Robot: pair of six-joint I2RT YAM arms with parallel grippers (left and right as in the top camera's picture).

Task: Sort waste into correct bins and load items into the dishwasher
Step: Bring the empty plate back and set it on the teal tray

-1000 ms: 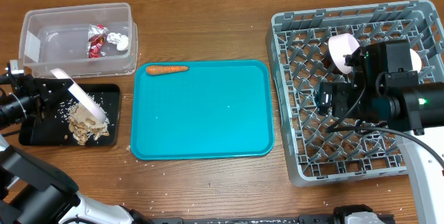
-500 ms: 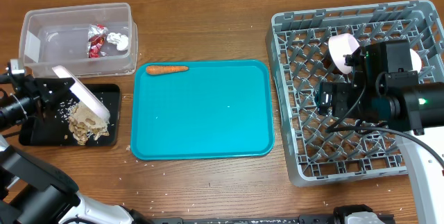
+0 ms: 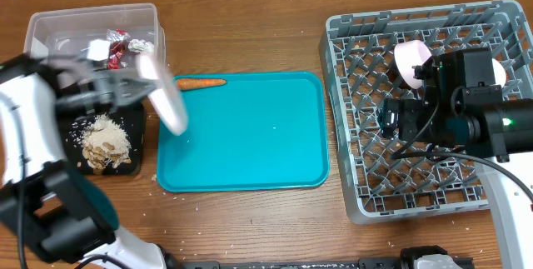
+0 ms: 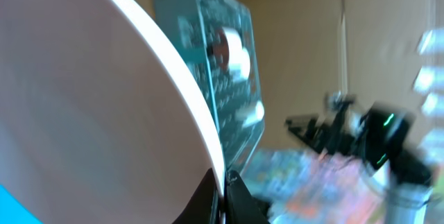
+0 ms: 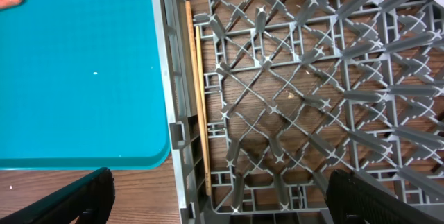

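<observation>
The plate (image 3: pixel 164 94) is in the air, tilted steeply on edge over the left margin of the teal tray (image 3: pixel 250 136), just beside the carrot (image 3: pixel 200 83). The left fingers (image 4: pixel 244 207) are clenched on its rim. The plate looks bare. Scraps (image 3: pixel 104 140) lie heaped in the black tray (image 3: pixel 137 148), and the foil wrappers (image 3: pixel 117 46) are in the clear tub (image 3: pixel 50 27).

Judgement: the step in hand is loading the plate. The dish rack (image 3: pixel 337 136) is well apart, across the teal tray. The next move calls for a short carry to the middle of the teal tray, then releasing the plate there.

The right fingers (image 5: pixel 76 200) are spread wide and grasp nothing, hovering over the rack floor. The chopsticks (image 5: pixel 197 92) lie along the rack's left wall.

Limitations: the left wrist view is heavily blurred, so the depth of the grip cannot be judged. The right arm covers much of the rack in the overhead view, and a white item at its far right is mostly hidden.
</observation>
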